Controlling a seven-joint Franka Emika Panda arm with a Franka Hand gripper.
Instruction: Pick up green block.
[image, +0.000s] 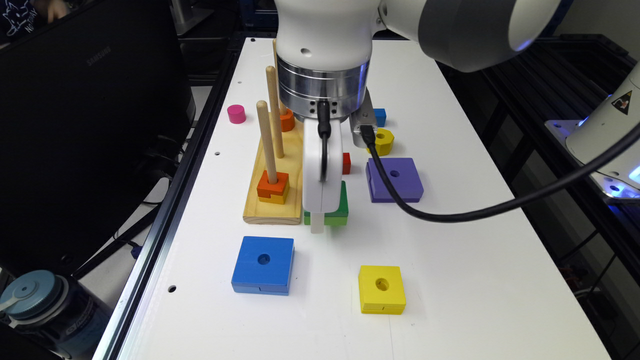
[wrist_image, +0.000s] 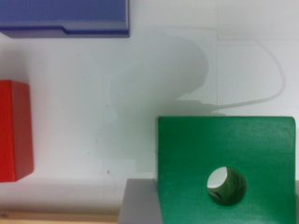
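Note:
The green block (image: 336, 216) is held above the white table beside the wooden peg board (image: 280, 210), its dark top layer over a lighter bottom layer. In the wrist view the green block (wrist_image: 224, 144) is large and close, with its round hole showing. My gripper (image: 322, 200) reaches straight down over it, the white finger tip near table level. The gripper (wrist_image: 226, 205) straddles the block: a grey finger (wrist_image: 138, 205) lies against one side, and a grey sliver shows at the opposite side. The jaws look closed on the block, which hangs above the table.
A purple square block (image: 395, 179) and a small red block (image: 346, 163) lie just beyond the green one. The blue block (image: 263, 264) and yellow square block (image: 381, 289) sit nearer the front. Tall pegs (image: 267, 142) rise beside the gripper. A black cable (image: 450, 212) loops above the table.

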